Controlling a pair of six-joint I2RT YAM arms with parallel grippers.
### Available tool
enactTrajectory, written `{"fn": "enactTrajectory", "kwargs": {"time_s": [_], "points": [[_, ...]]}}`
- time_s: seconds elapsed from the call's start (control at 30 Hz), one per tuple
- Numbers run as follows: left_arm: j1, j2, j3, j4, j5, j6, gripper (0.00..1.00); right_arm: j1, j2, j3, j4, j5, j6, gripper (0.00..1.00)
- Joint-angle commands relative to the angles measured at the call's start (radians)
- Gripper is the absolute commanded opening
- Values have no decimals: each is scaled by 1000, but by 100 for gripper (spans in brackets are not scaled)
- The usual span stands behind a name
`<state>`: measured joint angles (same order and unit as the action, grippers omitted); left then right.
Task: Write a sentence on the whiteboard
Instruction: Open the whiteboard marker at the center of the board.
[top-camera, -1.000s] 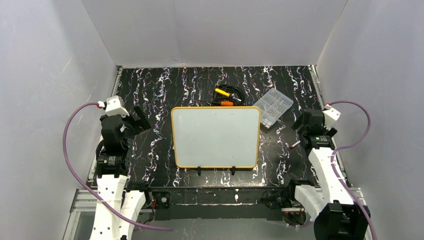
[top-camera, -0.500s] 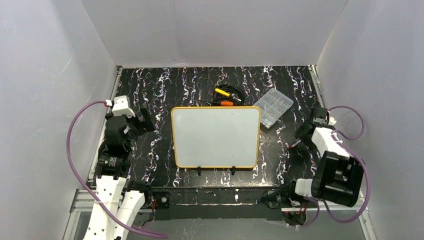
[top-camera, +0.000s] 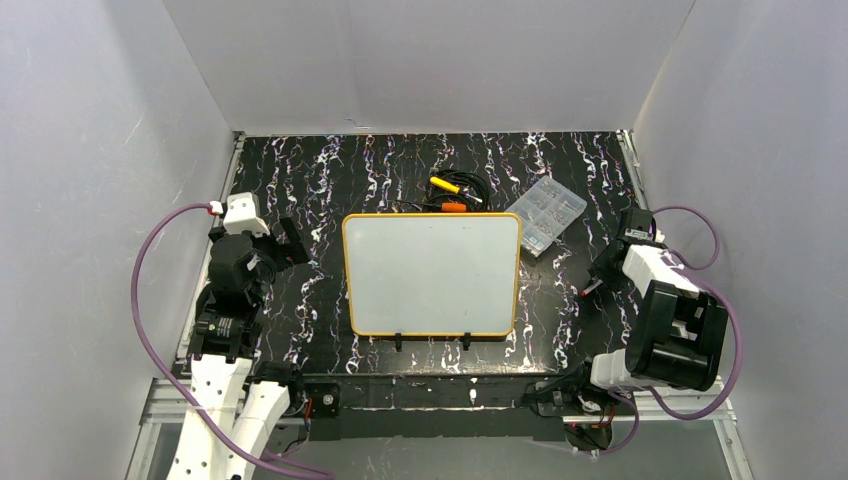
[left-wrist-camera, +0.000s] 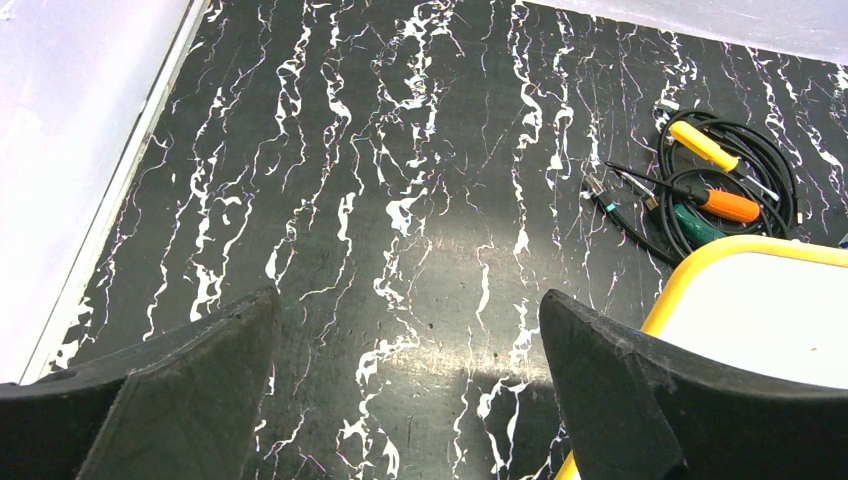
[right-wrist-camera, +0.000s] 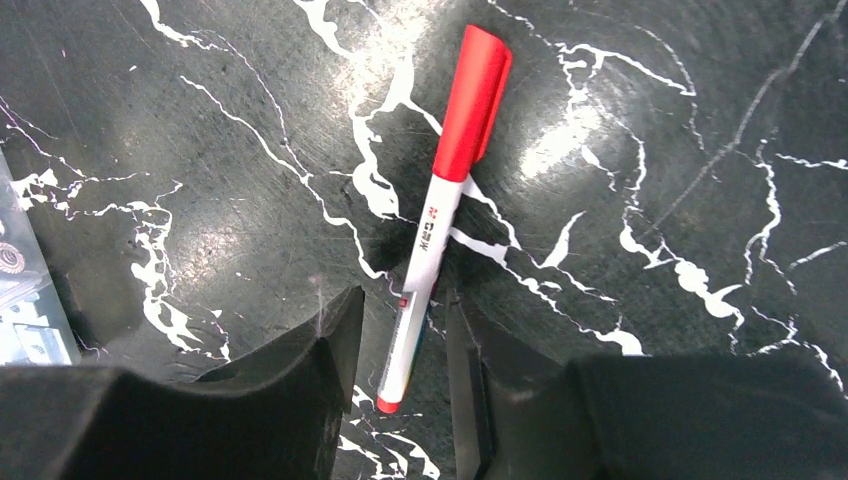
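The whiteboard (top-camera: 432, 275), white with a yellow-orange rim, lies flat in the middle of the black marbled table. Its face is blank and no sentence shows on it. One of its corners shows in the left wrist view (left-wrist-camera: 770, 310). A red-capped white marker (right-wrist-camera: 440, 200) lies on the table to the right of the board (top-camera: 588, 290). My right gripper (right-wrist-camera: 405, 300) is low over the marker's tail end, its fingers on either side of the barrel with narrow gaps showing. My left gripper (left-wrist-camera: 408, 296) hangs wide open above bare table, left of the board (top-camera: 285, 240).
A clear plastic box (top-camera: 546, 212) of small parts sits off the board's far right corner. Coiled black cables with a yellow and an orange tool (left-wrist-camera: 715, 175) lie behind the board. White walls close in the table on three sides.
The right arm has folded down and lowered its gripper over the marker, and its jaws have narrowed around the barrel. The left arm has shifted slightly.
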<state>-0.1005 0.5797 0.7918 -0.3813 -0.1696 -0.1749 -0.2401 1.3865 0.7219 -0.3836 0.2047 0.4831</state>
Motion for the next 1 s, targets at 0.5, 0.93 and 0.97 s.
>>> {"fn": "enactTrajectory", "kwargs": {"time_s": [0.5,0.93,0.97], "points": [[-5,12,-4,7,71,51,99,-1,-1,0,52,-147,-39,1],[-31,37,60,91,461,141,99,211,-340,307,151,-568,-119,1],[-44,46,82,86,498,152,99,254,-326,341,150,-619,-125,1]]}}
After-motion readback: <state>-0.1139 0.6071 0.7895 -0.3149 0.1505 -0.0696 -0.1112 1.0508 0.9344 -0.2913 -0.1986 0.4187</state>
